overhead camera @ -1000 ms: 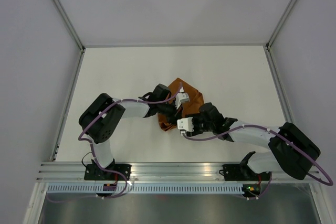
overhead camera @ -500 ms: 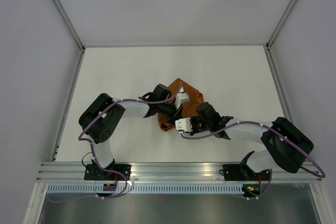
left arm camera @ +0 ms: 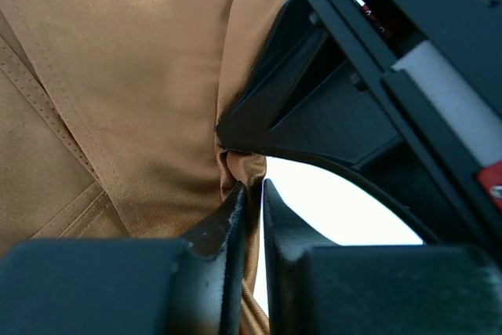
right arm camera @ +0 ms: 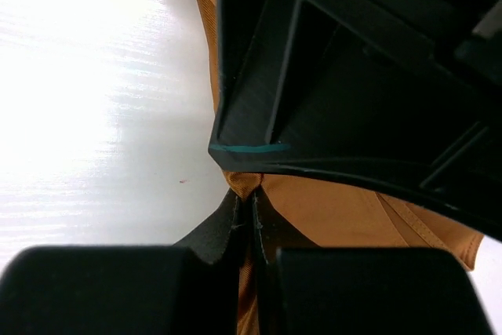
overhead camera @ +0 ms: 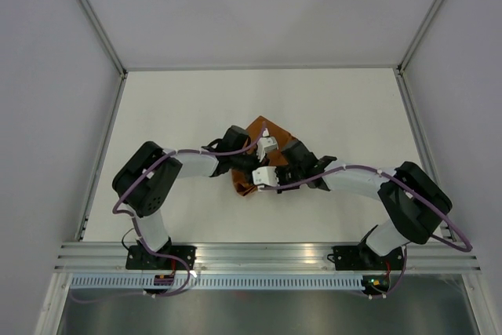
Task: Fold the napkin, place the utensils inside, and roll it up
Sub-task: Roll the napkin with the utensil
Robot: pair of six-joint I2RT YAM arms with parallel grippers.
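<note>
Near the middle of the white tabletop, the rust-brown napkin lies bunched in folds under both arms, which meet over its near-left part. At that spot the left tool has its jaws drawn almost together, only a slit between them, with a pinch of the cloth's folded edge caught there. Close against it, the right tool is nipped tight on a fold of the same cloth.

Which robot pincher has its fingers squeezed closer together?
The right gripper: only a thin slit shows between its fingers on the napkin. The left gripper shows a wider gap.
</note>
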